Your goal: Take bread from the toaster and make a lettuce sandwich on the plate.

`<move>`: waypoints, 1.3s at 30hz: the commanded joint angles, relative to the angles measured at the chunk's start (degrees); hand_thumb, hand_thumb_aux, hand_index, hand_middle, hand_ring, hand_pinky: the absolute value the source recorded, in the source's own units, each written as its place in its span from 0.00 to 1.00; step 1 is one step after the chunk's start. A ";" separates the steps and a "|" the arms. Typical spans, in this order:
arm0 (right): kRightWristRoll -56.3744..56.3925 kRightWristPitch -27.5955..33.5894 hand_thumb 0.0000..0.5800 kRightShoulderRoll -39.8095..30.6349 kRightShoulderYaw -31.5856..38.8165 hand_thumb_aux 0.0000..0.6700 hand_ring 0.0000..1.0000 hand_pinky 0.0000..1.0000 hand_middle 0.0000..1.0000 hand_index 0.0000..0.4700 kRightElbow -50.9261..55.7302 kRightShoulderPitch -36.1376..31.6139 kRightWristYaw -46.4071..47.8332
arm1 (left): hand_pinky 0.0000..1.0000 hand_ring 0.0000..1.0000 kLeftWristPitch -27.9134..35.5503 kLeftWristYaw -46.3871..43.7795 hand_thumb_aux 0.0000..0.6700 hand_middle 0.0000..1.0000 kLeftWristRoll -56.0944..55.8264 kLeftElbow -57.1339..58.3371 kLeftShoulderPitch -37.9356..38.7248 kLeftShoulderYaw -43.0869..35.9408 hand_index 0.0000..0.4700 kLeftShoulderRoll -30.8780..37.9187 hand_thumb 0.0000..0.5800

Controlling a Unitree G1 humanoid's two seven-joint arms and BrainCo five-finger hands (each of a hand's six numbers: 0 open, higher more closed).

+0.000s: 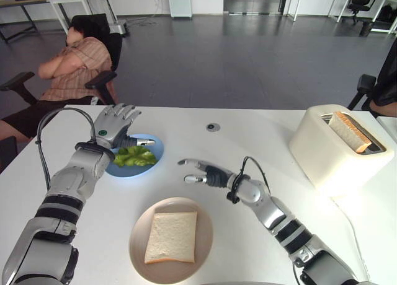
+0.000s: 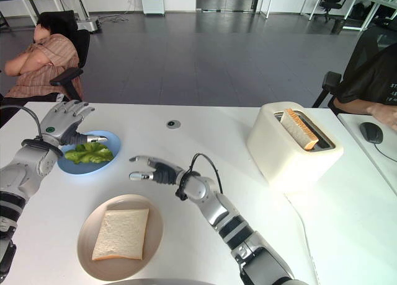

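A slice of white bread (image 1: 172,236) lies on the beige plate (image 1: 201,226) at the front of the table. A second, toasted slice (image 1: 350,131) sticks up from the cream toaster (image 1: 335,153) at the right. Green lettuce (image 1: 134,156) lies in a blue dish (image 1: 155,146) at the left. My left hand (image 1: 115,127) hovers over the dish's left rim, fingers spread and open, holding nothing. My right hand (image 1: 200,171) is above the table between the dish and the toaster, open and empty, just beyond the plate.
A small round grey cap (image 1: 213,127) sits in the tabletop at the back centre. A black cable runs from each wrist. A neighbouring desk with a computer mouse (image 2: 371,132) stands to the right of the toaster.
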 commanded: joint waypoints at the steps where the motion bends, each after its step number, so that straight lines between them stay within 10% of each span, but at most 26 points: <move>1: 1.85 1.23 0.00 -1.14 -5.60 0.00 0.00 0.00 0.00 0.00 -1.04 -4.19 -0.35 | 0.00 0.00 1.61 -6.11 0.00 0.00 -0.09 4.21 -0.07 -2.96 0.00 -0.81 0.00; 10: 2.47 3.71 0.00 -0.97 -6.83 0.00 0.00 0.00 0.00 0.00 -10.17 -2.19 1.73 | 0.00 0.00 3.90 -10.27 0.00 0.00 1.15 13.88 -3.41 -8.48 0.00 -3.35 0.00; 11: 2.64 4.12 0.00 -0.88 -6.93 0.00 0.00 0.00 0.00 0.00 -10.98 -2.19 2.05 | 0.00 0.00 3.72 -10.06 0.09 0.00 1.32 15.68 -4.11 -9.28 0.09 -3.80 0.17; 12: 2.88 4.52 0.00 -0.73 -7.11 0.00 0.00 0.00 0.00 0.00 -11.72 -2.18 2.38 | 0.00 0.00 3.00 -9.40 1.00 0.00 1.14 17.79 -4.94 -9.98 1.00 -4.35 1.00; 39: 3.13 5.32 0.00 -0.24 -8.57 0.00 0.00 0.00 0.00 0.00 -12.27 -2.46 1.34 | 0.00 0.00 -6.89 -9.92 0.96 0.00 -11.81 20.47 -7.75 -8.97 0.96 -6.41 1.00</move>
